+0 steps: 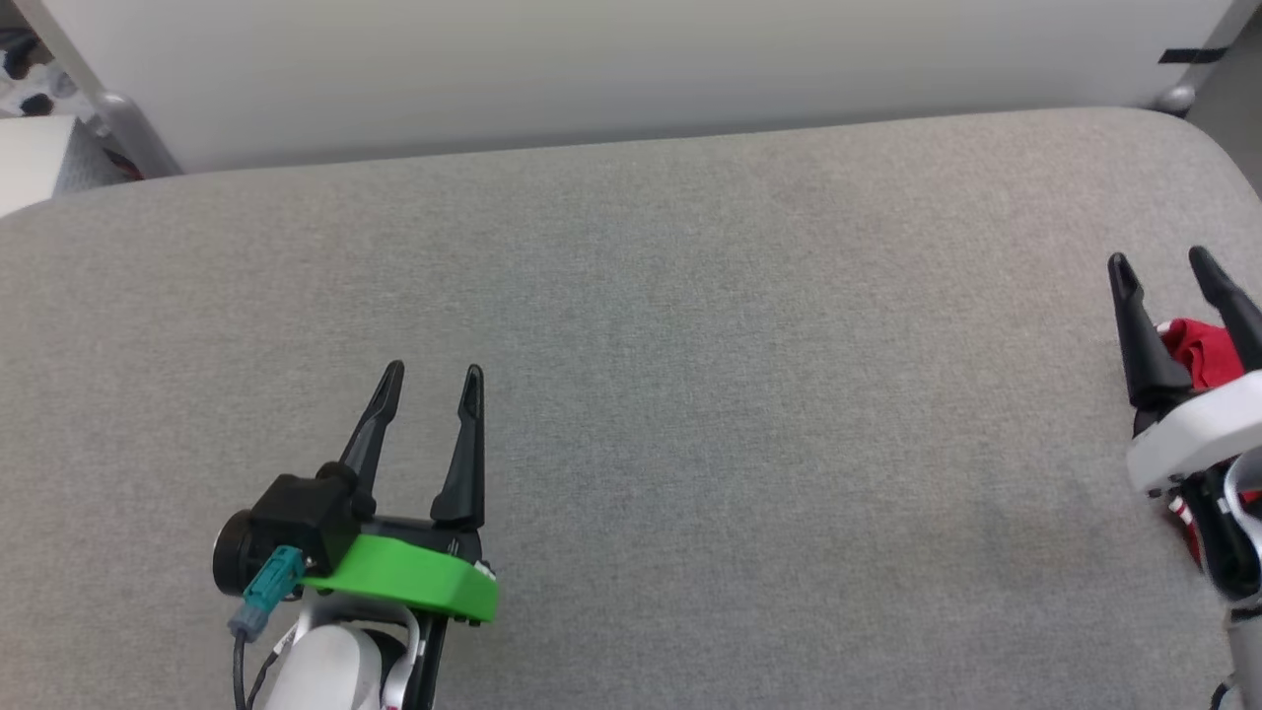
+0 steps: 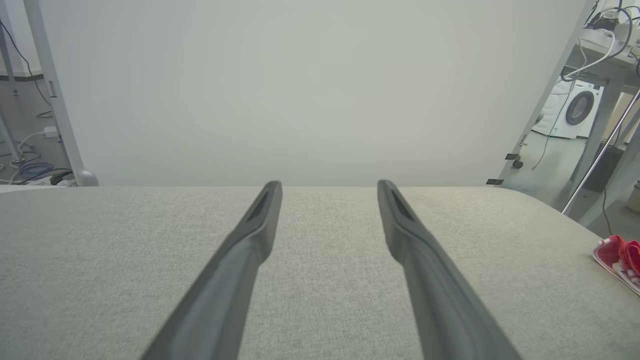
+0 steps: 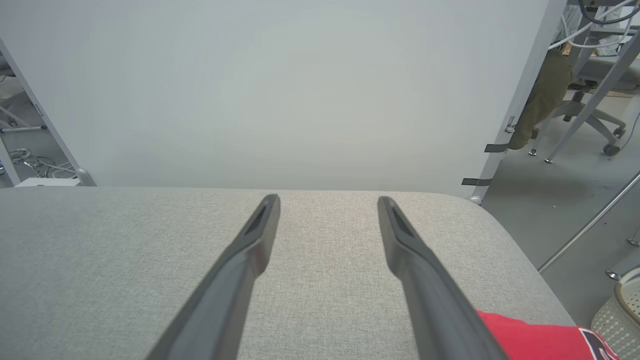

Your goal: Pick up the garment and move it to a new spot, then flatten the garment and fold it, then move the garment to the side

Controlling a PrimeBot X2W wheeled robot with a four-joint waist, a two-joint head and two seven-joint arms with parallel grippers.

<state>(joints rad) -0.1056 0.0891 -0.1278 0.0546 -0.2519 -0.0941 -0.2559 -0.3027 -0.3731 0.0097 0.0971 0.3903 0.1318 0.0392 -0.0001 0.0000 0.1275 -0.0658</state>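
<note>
Nearest the robot in the head view, the left fingers, two long dark prongs on a bright green mount w/ a teal plug at the side, hung over the lower left of the grey fabric-covered surface. They were spread wide, nothing btwn them and nothing gripped. The left wrist view showed the same: left fingers parted, bare grey cloth in the gap. At the far right edge of the head view the right fingers were also spread wide w/ nothing gripped. The red basketball-style T-shirt with white striped trim lay bunched on the surface under and just beside them, at the surface's right end. In the right wrist view the right fingers stood apart over bare cloth, and the T-shirt lay low at the right, beside the right-hand finger, not btwn the two; a bit of dark print showed at its edge. From the left wrist view the T-shirt was a small red and white heap far off to the right, well apart from the left fingers. Beyond the surface's far edge stood a plain white backdrop panel. Past it, in the bkgd, were a white front-loading washing machine, a grey office chair and a white perforated basket on the floor.
</note>
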